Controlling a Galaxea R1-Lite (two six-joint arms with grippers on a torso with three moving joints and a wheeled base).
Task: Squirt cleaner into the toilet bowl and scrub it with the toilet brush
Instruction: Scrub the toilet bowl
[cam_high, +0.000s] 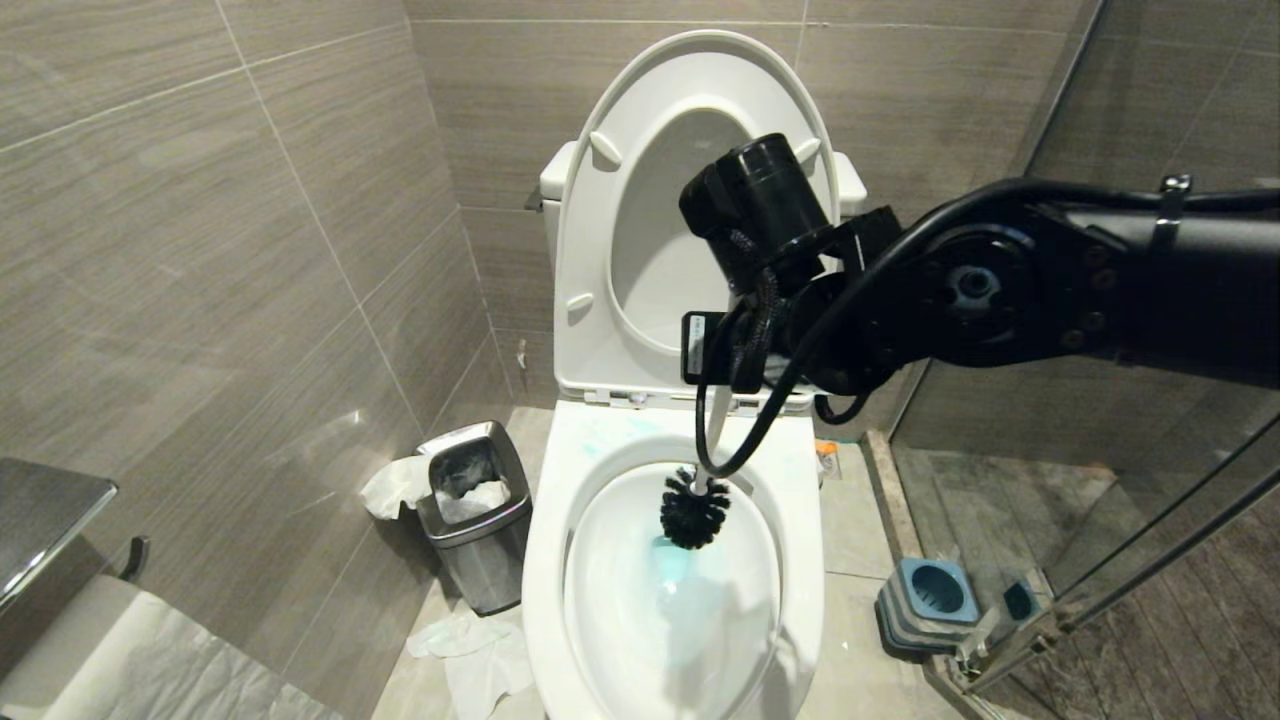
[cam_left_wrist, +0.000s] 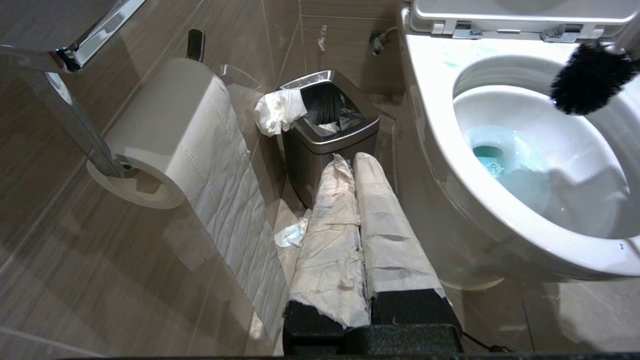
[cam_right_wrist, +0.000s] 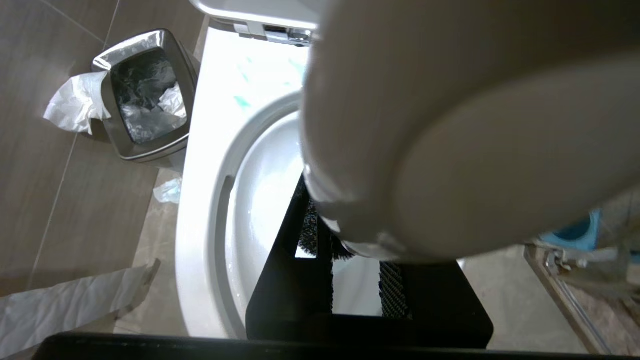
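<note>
The toilet bowl is white and oval, with its seat and lid up. The cleaner tints the water turquoise and leaves teal streaks on the back rim. My right gripper hangs above the bowl's back, shut on the white handle of the toilet brush. The black bristle head hangs inside the bowl near the back wall, just above the tinted water. In the right wrist view the handle's rounded tip hides much of the bowl. My left gripper, wrapped in white, is shut and empty, in front of the bowl, to its left.
A square steel bin with tissue stands left of the toilet, and crumpled paper lies on the floor. The blue-grey brush holder sits on the right by the glass shower door. A toilet paper roll hangs on the left wall.
</note>
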